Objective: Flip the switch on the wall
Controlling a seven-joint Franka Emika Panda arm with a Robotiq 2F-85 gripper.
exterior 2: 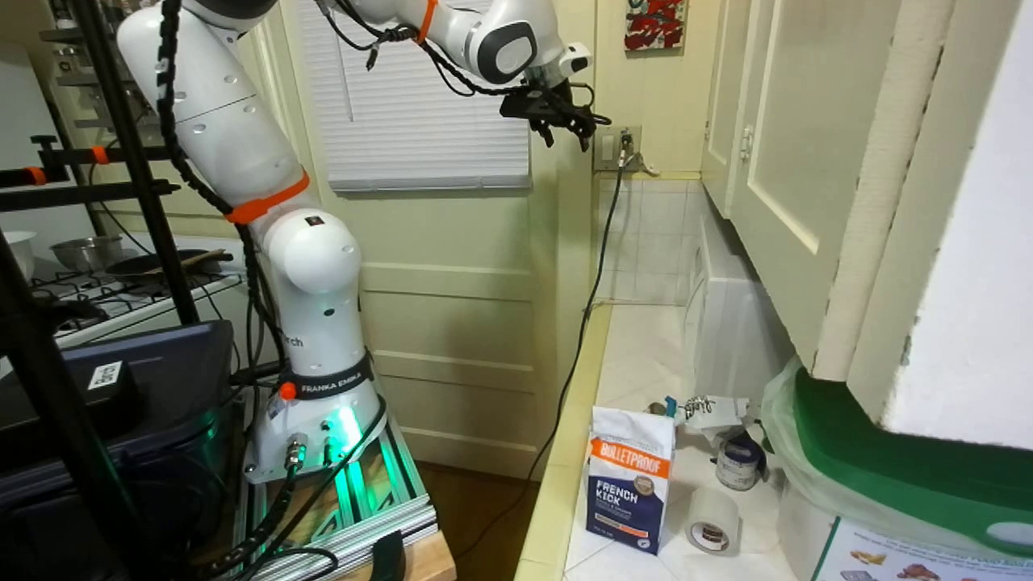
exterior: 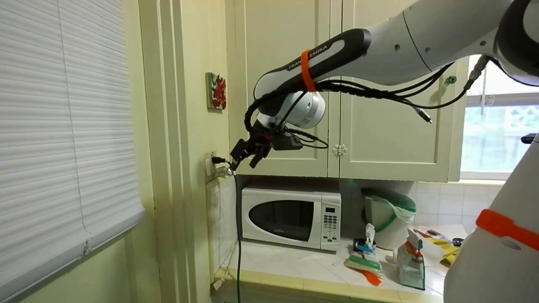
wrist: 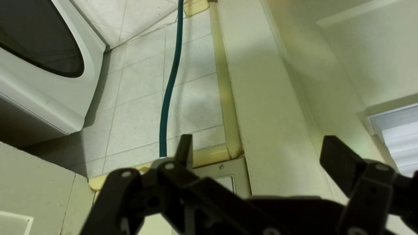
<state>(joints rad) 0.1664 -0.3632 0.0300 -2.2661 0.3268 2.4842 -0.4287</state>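
The switch is a pale rocker on a plate beside a plugged-in outlet, low on the cream wall [exterior: 196, 105]. The switch shows in both exterior views [exterior: 208, 166] [exterior 2: 607, 148]. In the wrist view the switch [wrist: 226, 183] is partly hidden behind my left-hand finger. The wall also shows in an exterior view [exterior 2: 666, 113]. My gripper [exterior: 243, 165] is open and empty, pointing down and apart from the plate. It also shows in an exterior view [exterior 2: 567, 145], just left of the plate. In the wrist view the fingers [wrist: 258, 143] are wide apart.
A black plug [exterior: 218, 160] and hanging cord [exterior 2: 593, 290] are beside the switch. A microwave [exterior: 286, 219] stands below cabinet doors [exterior: 286, 84]. A red plaque [exterior: 217, 91] hangs above the switch. Door trim [wrist: 267, 130] and a window blind [exterior: 67, 126] adjoin the wall.
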